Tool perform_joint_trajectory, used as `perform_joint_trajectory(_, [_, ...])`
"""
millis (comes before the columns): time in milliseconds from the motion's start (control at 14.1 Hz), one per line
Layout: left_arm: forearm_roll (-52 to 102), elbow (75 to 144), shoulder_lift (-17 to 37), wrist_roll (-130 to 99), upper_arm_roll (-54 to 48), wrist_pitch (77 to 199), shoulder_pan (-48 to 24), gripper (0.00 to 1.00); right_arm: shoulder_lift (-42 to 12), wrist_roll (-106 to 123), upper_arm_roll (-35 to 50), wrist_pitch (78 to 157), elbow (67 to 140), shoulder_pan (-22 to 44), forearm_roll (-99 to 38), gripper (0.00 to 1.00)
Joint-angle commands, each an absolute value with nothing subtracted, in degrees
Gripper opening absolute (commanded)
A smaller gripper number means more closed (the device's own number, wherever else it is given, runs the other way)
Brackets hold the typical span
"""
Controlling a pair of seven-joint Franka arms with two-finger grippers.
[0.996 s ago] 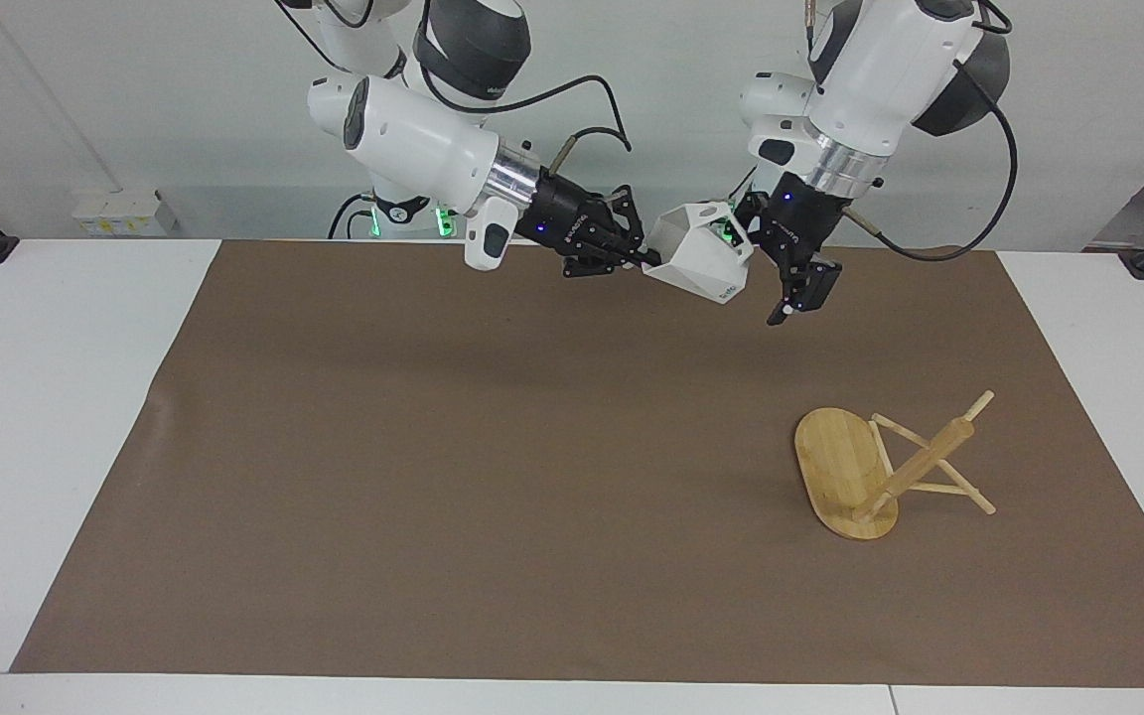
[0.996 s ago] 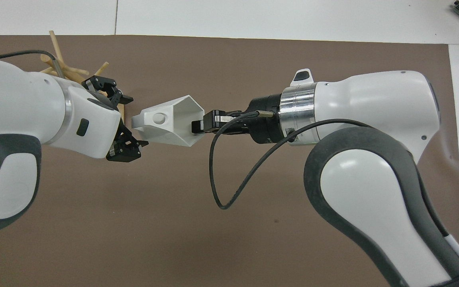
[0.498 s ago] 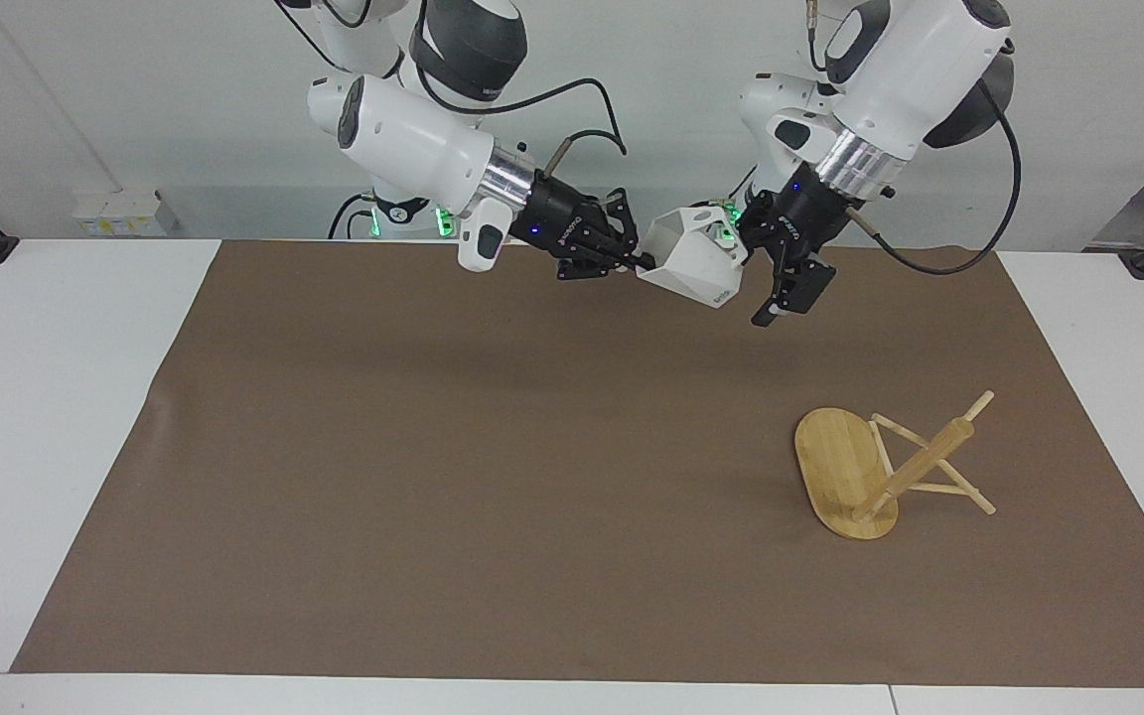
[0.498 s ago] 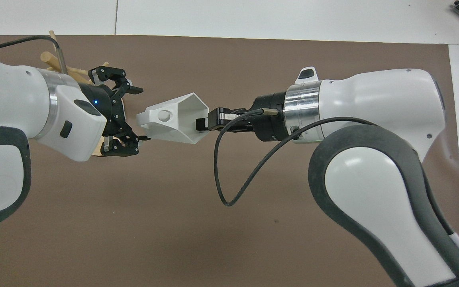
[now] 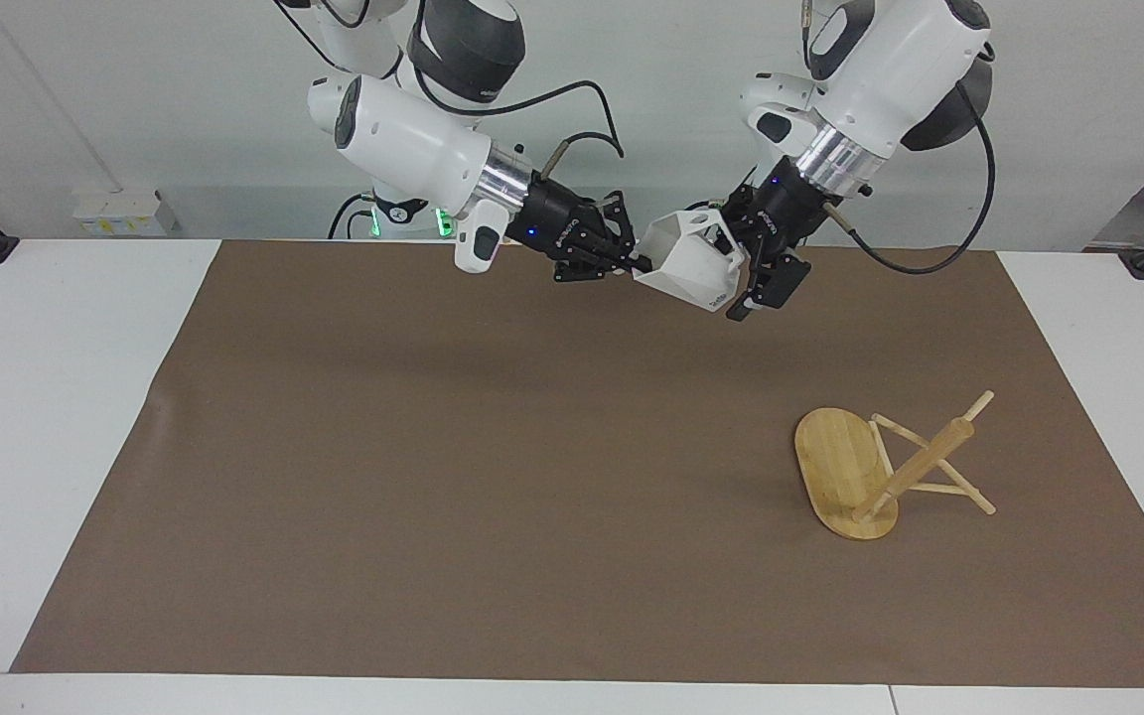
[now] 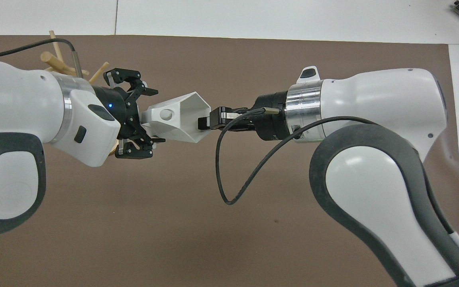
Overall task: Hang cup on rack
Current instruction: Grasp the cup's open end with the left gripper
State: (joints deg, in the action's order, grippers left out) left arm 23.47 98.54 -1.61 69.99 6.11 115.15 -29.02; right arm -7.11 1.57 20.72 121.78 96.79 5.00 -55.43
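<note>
the cup [image 5: 689, 260] is a small matte white piece with flat angular facets, a polygonal rim and a blocky handle tab pierced by a round hole; it is held up in the air on its side over the brown mat [image 5: 493, 477], at the robots' edge of it. the right gripper [image 5: 635, 264] is clamped shut on the cup's rim, one finger inside the mouth and one outside. the left gripper [image 5: 743, 273] has its jaws spread wide around the handle end of the cup, one finger on each side of the tab, and whether they touch it cannot be told. the rack [image 5: 880, 472], a light bamboo mug tree with an oval base, thick post and thin pegs, stands upright on the mat toward the left arm's end of the table, its base flat on the mat and pegs up in the air. the facing view shows the whole rack and the cup well clear of the mat; the overhead view hides most of the rack [image 6: 56, 61] under the left arm, but shows the hole in the cup's [image 6: 175, 117] tab and the open fingers of the left gripper [image 6: 152, 115] plainly, and the right gripper [image 6: 205, 121] pinching the rim.
</note>
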Motion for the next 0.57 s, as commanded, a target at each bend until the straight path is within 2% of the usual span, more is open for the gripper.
perform_joint_trajectory(0, [24.70, 100.20, -2.64, 70.49, 6.59, 117.51, -30.67, 1.00, -6.33, 0.97, 21.18, 121.82, 97.38, 4.66, -54.32, 0.00])
perform_joint_trajectory(213, [24.78, 100.46, -2.72, 70.22, 6.50, 117.86, -30.59, 1.00, -6.33, 0.97, 21.18, 121.82, 97.38, 4.66, -54.40, 0.00])
perform_joint_trajectory(285, [24.70, 100.72, -2.81, 70.66, 6.59, 117.86, -30.59, 0.95, -6.33, 0.97, 21.18, 121.82, 97.30, 4.66, -54.32, 0.00])
perform_joint_trajectory(427, [24.70, 100.90, -2.81, 71.71, 6.59, 117.60, -29.80, 0.38, -6.33, 0.97, 21.18, 121.73, 97.38, 4.66, -54.32, 0.00])
perform_joint_trajectory(498, [24.70, 100.99, -2.90, 71.98, 6.68, 117.51, -29.45, 0.22, -6.33, 0.97, 21.18, 121.73, 97.38, 4.66, -54.32, 0.00])
